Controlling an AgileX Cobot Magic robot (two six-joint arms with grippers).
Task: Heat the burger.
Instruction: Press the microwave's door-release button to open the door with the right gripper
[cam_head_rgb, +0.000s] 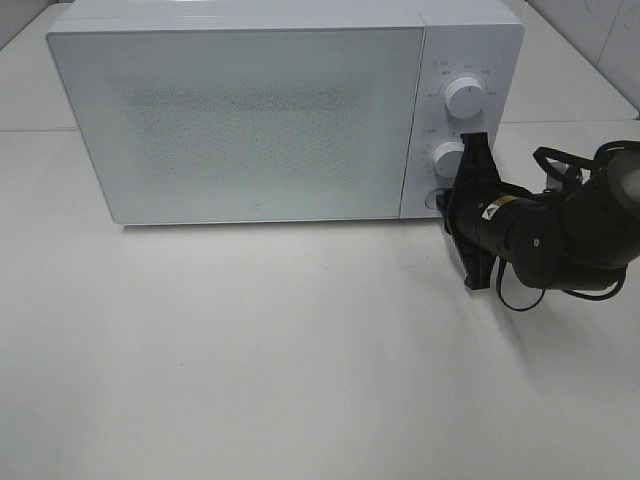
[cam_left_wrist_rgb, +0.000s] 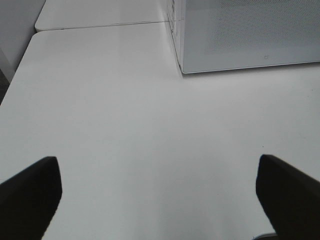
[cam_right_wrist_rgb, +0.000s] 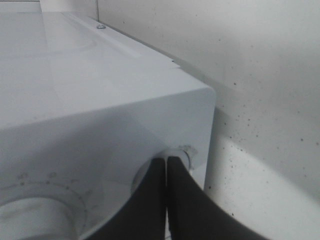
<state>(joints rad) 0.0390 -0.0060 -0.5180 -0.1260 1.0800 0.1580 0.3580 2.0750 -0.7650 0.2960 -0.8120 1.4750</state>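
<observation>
— At the far left, what does the wrist camera give you?
— The left gripper (cam_left_wrist_rgb: 159, 167). Its two dark fingers (cam_left_wrist_rgb: 30, 197) stand wide apart with nothing between them, over the bare white table (cam_left_wrist_rgb: 125, 115). The high camera does not show that arm.

— And the burger? Which way does it point?
— It shows in none of the three views. I cannot tell where it is, how it faces, or how its long axis runs.

— What fills the middle?
— A white microwave (cam_head_rgb: 240, 30) stands at the back of the table, front toward the high camera. Its door (cam_head_rgb: 240, 120) is shut, and the speckled window lets nothing through. The left wrist view catches only one lower corner of it.

— Right of the door?
— The control panel has an upper knob (cam_head_rgb: 465, 97) and a lower knob (cam_head_rgb: 447, 158) under it. Below them is a round button (cam_right_wrist_rgb: 181, 151), which the high view mostly hides behind the arm.

— And the arm itself?
— The right gripper (cam_right_wrist_rgb: 166, 170) reaches in from the right edge, level with the panel. Its jaws are pressed together and hold nothing. The right wrist view and the high view both show the closed tips at that button, seemingly touching it.
</observation>
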